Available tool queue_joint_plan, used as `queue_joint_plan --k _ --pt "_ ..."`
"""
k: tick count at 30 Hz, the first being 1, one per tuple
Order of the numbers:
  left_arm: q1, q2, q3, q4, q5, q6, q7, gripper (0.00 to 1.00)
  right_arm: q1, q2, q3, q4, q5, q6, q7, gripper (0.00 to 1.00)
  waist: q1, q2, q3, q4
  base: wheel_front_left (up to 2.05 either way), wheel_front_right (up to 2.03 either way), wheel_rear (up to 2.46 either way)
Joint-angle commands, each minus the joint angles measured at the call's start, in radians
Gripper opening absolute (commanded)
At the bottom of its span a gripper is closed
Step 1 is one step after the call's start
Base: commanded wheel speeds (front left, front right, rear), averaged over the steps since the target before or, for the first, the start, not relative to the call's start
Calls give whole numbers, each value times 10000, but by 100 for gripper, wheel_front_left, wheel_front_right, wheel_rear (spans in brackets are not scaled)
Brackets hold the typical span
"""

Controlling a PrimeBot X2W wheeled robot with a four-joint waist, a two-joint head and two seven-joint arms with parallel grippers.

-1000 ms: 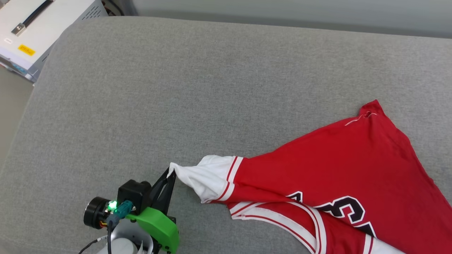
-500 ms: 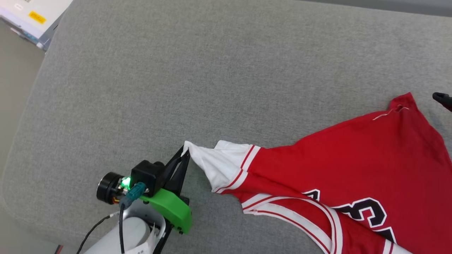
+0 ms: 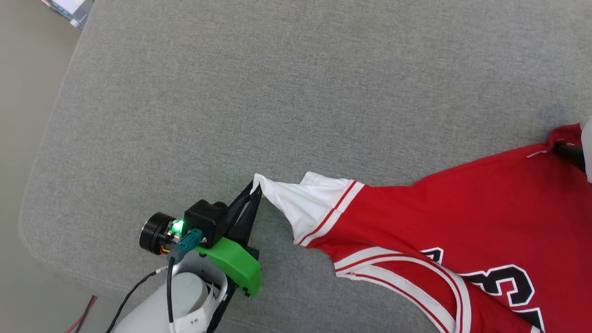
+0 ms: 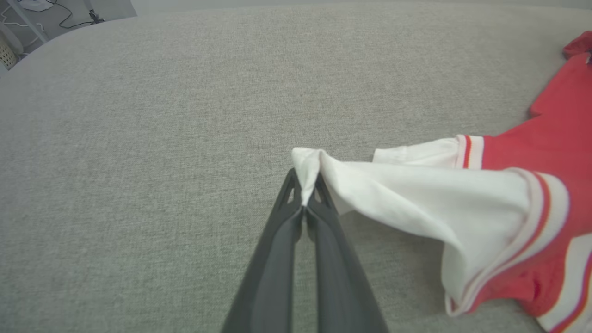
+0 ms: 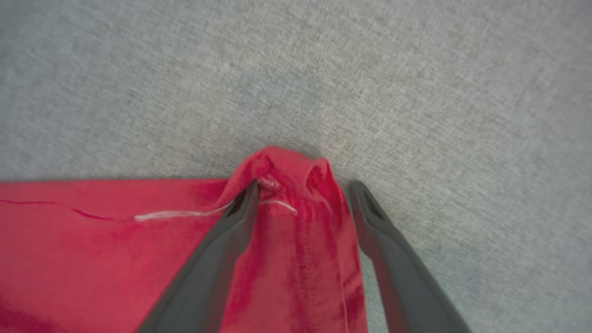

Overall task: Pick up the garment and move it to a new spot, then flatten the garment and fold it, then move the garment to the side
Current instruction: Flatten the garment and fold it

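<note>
My left jaws are pressed together, pinching the white sleeve tip of the red jersey T-shirt (image 3: 462,203). It lies on the grey fabric surface (image 3: 277,92), long axis left-right, sleeve pointing to my left. Right jaws spread, straddling its red corner.

The one readable mark is on the red garment (image 3: 462,208): a large black digit "3" with a white outline, printed on its red body and lying slanted in the head view near the lower right corner. Beside it, black white-edged pieces of other characters run under a fold or off the picture's edge, too partial to read. A white tag (image 3: 193,319) round the pale forearm (image 3: 152,310) carries small dark marks, too small to make out.
</note>
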Motion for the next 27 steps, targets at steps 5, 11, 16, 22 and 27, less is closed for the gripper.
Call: queue_joint_plan --k 5,11,16,22,27 --pt "-123 -114 59 218 13 -77 -105 0 865 163 1021 214 665 10 -339 0 1 48 -134 -73 0 0 0" --pt "-45 -78 76 404 -19 -154 -143 0 480 -46 1202 222 842 10 -1327 0 1 48 -553 -345 0 0 0" --pt "60 35 112 490 -30 -145 -160 0 217 -121 1206 161 949 10 -2462 0 1 48 -1101 -562 0 0 0" --pt "142 354 319 220 -53 -2 -159 0 264 -462 1169 -366 1160 10 -3945 0 1 48 -1739 -852 0 0 0" --pt "-187 668 648 -278 -48 156 -95 0 477 -743 1009 -979 1167 10 -5031 0 1 48 -2114 -1141 0 0 0"
